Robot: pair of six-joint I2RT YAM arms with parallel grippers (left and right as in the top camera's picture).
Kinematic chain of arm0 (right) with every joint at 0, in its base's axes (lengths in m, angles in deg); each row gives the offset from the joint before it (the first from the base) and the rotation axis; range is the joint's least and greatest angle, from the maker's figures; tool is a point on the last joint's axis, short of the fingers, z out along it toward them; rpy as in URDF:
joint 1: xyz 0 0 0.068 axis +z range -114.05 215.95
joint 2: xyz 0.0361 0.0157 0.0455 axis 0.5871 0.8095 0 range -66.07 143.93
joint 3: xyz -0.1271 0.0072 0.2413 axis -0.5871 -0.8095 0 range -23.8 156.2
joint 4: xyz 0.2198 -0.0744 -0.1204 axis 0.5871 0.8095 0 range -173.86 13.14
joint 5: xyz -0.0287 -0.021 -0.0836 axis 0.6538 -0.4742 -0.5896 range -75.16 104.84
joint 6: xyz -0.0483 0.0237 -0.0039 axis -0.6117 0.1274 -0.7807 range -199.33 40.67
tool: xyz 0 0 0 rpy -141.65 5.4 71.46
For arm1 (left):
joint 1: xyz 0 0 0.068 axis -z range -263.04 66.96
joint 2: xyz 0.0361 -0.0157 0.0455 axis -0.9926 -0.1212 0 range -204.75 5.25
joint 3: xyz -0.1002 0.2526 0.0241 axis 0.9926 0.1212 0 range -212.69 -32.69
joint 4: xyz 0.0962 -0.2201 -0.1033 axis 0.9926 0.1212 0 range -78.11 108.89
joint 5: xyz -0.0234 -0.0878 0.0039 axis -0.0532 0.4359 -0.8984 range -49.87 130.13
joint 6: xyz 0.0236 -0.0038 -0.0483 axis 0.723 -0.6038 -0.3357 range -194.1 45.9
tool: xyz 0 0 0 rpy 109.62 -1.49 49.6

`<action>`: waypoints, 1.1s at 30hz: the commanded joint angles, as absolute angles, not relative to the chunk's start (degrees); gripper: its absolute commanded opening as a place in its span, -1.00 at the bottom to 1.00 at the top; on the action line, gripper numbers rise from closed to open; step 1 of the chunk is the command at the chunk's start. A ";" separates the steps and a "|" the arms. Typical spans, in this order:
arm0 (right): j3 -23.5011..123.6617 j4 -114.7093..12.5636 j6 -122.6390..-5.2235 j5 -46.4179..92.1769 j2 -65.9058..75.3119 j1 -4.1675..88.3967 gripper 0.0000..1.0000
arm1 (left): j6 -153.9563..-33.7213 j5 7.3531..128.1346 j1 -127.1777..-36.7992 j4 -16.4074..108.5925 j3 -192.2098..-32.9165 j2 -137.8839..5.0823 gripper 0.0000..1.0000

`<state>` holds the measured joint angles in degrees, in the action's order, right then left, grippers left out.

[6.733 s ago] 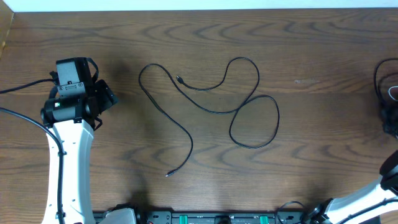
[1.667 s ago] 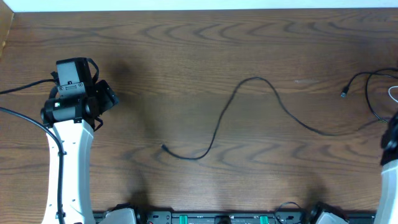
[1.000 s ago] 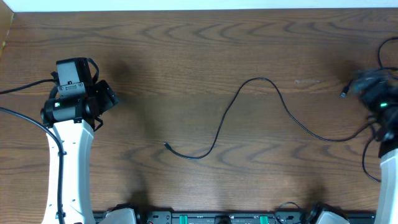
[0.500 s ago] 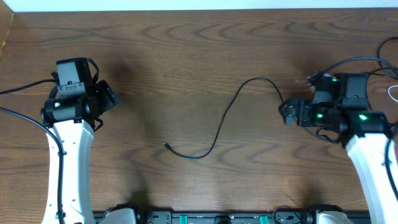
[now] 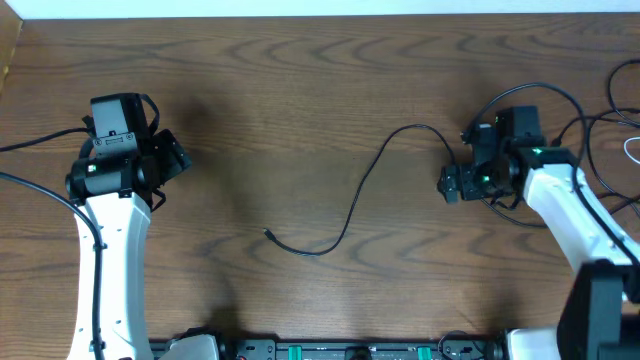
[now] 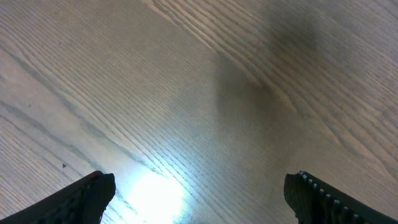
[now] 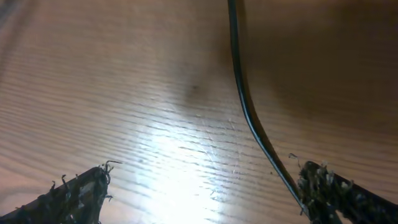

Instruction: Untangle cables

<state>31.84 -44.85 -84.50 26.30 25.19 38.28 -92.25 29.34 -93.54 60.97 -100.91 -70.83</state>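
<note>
A thin black cable lies loose and flat on the brown wooden table. Its small plug end rests near the table's middle. From there the cord dips in a shallow curve, climbs to the right, arches over and drops towards the right side, where part of it is hidden from above. The right wrist view shows one smooth, unknotted stretch lying on the wood. At the far right edge lie more thin black cords and a bit of white cord, too small to tell how they cross.
</note>
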 commanded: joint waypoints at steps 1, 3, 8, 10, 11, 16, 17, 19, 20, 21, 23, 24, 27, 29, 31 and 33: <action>31.51 -45.84 -86.36 25.23 28.01 38.63 0.79 | -91.97 29.23 -93.85 61.16 -101.15 -71.07 0.85; 31.51 -46.89 -87.03 25.23 29.78 38.63 0.66 | -91.95 29.23 -93.85 61.16 -101.15 -71.07 0.85; 31.51 -49.84 -87.84 24.25 32.56 38.63 0.36 | -91.97 29.23 -93.85 61.16 -101.15 -71.07 0.84; 31.51 -50.82 -88.02 22.48 33.00 38.61 0.34 | -91.95 29.23 -93.85 61.18 -101.15 -71.07 0.84; 31.51 -51.19 -88.04 21.51 33.04 38.61 0.33 | -91.97 29.25 -93.85 61.21 -101.15 -71.07 0.84; 31.51 -52.81 -88.21 17.32 33.22 38.63 0.03 | -91.97 29.25 -93.85 61.34 -101.15 -71.07 0.84; 31.51 -53.07 -88.21 17.30 33.30 38.63 0.00 | -91.97 29.25 -93.85 61.34 -101.15 -71.07 0.85; 31.51 -53.47 -88.21 17.32 33.43 38.63 0.00 | -91.97 29.23 -93.85 61.36 -101.15 -71.07 0.84; 31.51 -53.55 -88.19 17.32 33.48 38.61 0.00 | -91.97 29.25 -93.85 61.36 -101.15 -71.07 0.85; 31.51 -53.71 -88.21 17.30 33.57 38.61 0.01 | -91.95 29.25 -93.85 61.36 -101.15 -71.07 0.84; 31.51 -53.90 -88.21 17.32 33.67 38.58 0.02 | -91.97 29.25 -93.85 61.36 -101.15 -71.07 0.84; 31.51 -54.03 -88.21 17.32 33.76 38.56 0.02 | -91.97 29.25 -93.85 61.36 -101.15 -71.07 0.84; 31.47 -54.54 -88.19 17.30 34.26 38.45 0.04 | -91.95 29.25 -93.85 61.36 -101.15 -71.07 0.84; 31.32 -54.84 -88.19 17.32 34.57 38.45 0.04 | -91.97 29.25 -93.85 61.38 -101.15 -71.07 0.84; 31.10 -55.26 -88.19 17.32 34.72 38.45 0.03 | -91.95 29.34 -93.85 61.45 -101.15 -71.07 0.85; 31.05 -55.65 -88.21 17.30 35.03 38.34 0.01 | -91.95 30.26 -93.85 61.58 -101.15 -71.07 0.84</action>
<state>31.62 -55.21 -87.58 17.78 34.20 38.26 -92.25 29.47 -93.54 61.21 -100.91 -70.83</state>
